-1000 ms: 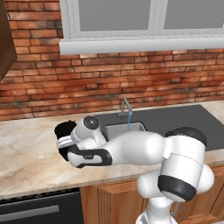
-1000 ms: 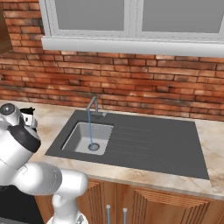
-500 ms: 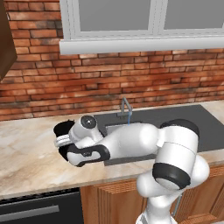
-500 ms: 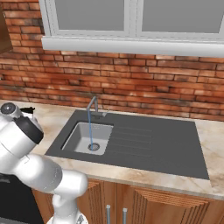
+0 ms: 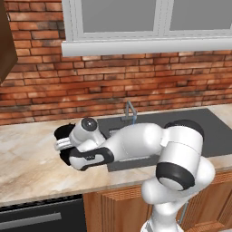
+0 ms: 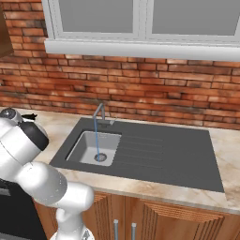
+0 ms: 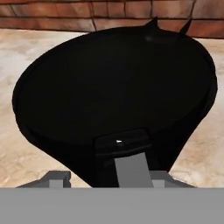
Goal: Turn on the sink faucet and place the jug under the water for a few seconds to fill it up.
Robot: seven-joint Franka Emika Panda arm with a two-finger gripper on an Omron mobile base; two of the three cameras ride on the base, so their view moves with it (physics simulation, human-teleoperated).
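While the water (image 6: 96, 136) runs in a thin light-blue stream from the sink faucet (image 6: 99, 114) into the sink (image 6: 89, 149), the white arm reaches left across the marble counter (image 5: 31, 163) to the jug (image 5: 63, 134).

Sink faucet: a thin grey gooseneck at the back edge of the basin, below the red brick wall (image 6: 140, 89) and the white window sill (image 6: 140, 48); in the left base view it stands just behind the arm's forearm, its stream partly hidden.

Water: falls straight down onto the round drain (image 6: 100, 157) in the right base view.

Sink: a light grey basin at the left end of a dark grey ribbed surround (image 6: 159, 154), with nothing in it but the stream.

Jug: black, standing on the counter to the left of the sink surround, well apart from the stream; in the left base view the hand covers most of it. In the hand view its lidded top (image 7: 113, 83) looms close, with the handle's light grey strip (image 7: 130, 168) rising at the bottom centre.

Gripper (image 5: 68, 146): pressed up against the jug's handle side; its fingers are hidden, and I cannot tell whether they are parted or closed on the handle.

Below the counter: wooden cabinet doors (image 6: 140, 220) and a black appliance front (image 5: 41, 217).
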